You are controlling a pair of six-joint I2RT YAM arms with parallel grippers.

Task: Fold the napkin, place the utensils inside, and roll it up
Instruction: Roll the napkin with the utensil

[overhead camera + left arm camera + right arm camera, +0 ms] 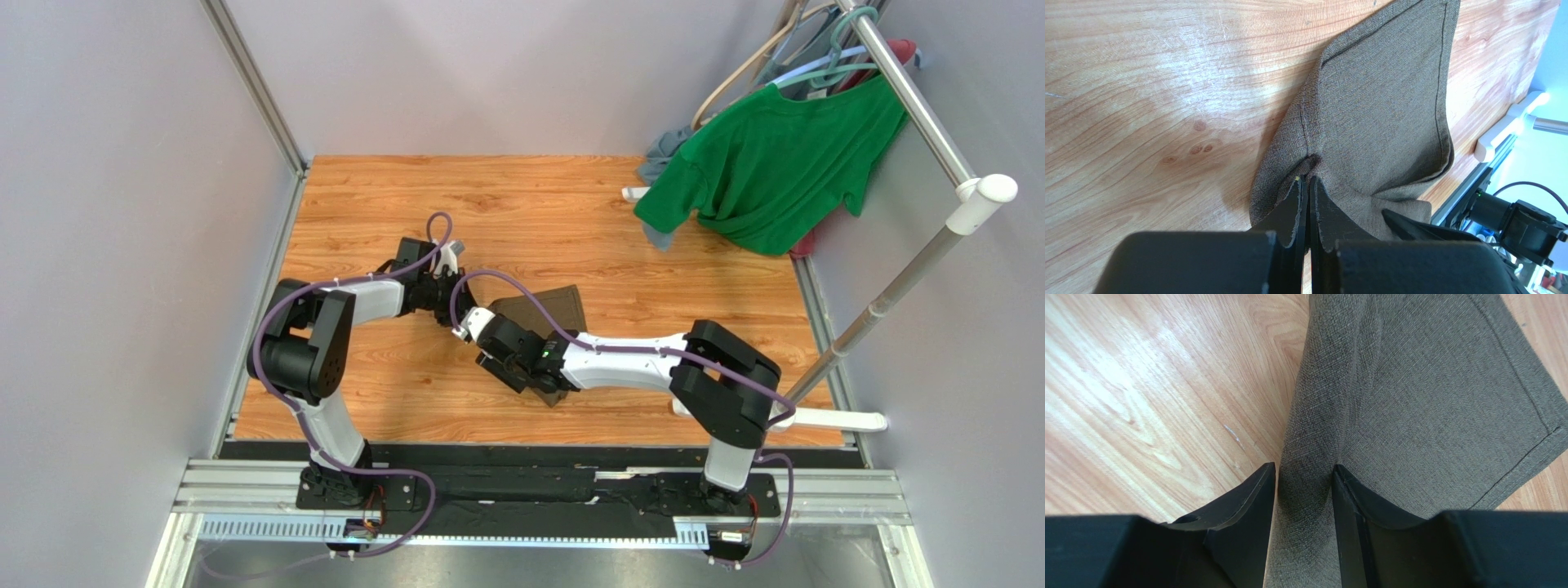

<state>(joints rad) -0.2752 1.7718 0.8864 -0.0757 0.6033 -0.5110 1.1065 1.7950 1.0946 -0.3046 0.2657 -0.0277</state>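
The left fingers [1301,196], black and close under the wrist camera, are clenched on a pinched-up tuck of the napkin [1379,104], their tips pressed nearly together with cloth caught between them. The right fingers [1260,489] stand either side of a thick raised fold of the same cloth and are closing on it. Seen from above, the dark olive-brown napkin lies folded near the middle of the wooden desk [515,202], between the two arms' ends. A green T-shirt [773,159] hangs from a rail [914,98] at the far right corner.
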